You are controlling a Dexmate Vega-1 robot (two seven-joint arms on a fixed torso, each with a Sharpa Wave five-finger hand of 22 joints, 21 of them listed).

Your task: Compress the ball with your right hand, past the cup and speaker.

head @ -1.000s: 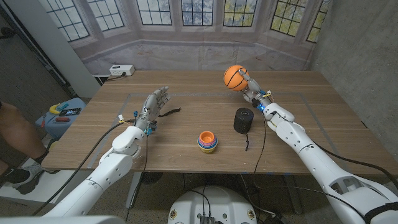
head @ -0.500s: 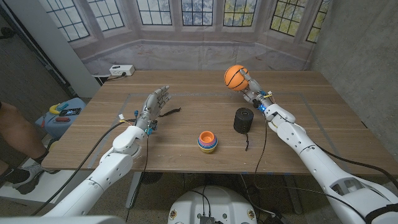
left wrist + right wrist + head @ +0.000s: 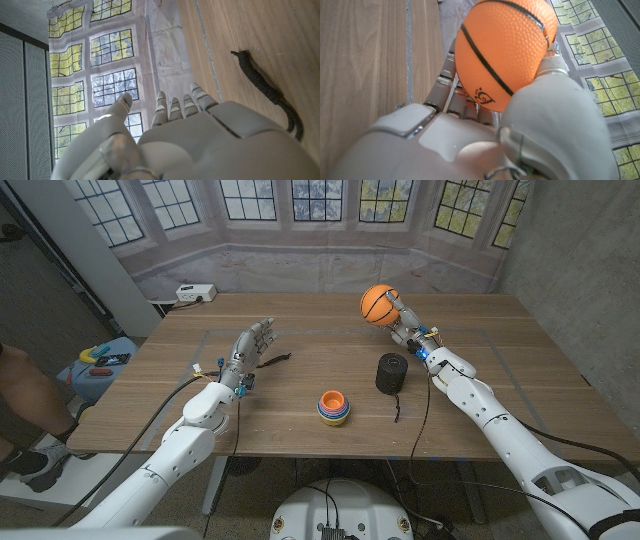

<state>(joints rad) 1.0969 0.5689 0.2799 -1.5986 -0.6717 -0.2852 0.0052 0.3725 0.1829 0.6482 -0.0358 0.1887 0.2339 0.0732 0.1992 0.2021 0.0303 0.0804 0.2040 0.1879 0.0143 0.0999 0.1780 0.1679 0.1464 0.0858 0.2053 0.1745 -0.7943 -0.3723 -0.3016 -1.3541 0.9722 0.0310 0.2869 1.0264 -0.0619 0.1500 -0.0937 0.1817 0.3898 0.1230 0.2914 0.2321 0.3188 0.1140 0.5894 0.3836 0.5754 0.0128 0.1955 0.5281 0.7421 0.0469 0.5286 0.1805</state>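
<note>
Squeeze step underway, by my reading: right hand [image 3: 402,319] grips the small orange rubber basketball with black seams [image 3: 378,303], lifted clear of the wooden table [image 3: 300,370], beyond the black cylindrical speaker [image 3: 391,372] and the stacked rainbow-coloured plastic cups [image 3: 334,407]. For a clean compression, the thumb should press squarely against the fingers, through the ball's middle, so it cannot squirt sideways. Wrist view: ball [image 3: 504,50] is cradled between thumb and fingers [image 3: 451,86]; visible denting is hard to judge. Right arm reaches forward, forearm passing just beside the speaker. Left hand [image 3: 246,350] holds nothing, fingers apart and raised, near a black cord [image 3: 274,360].
</note>
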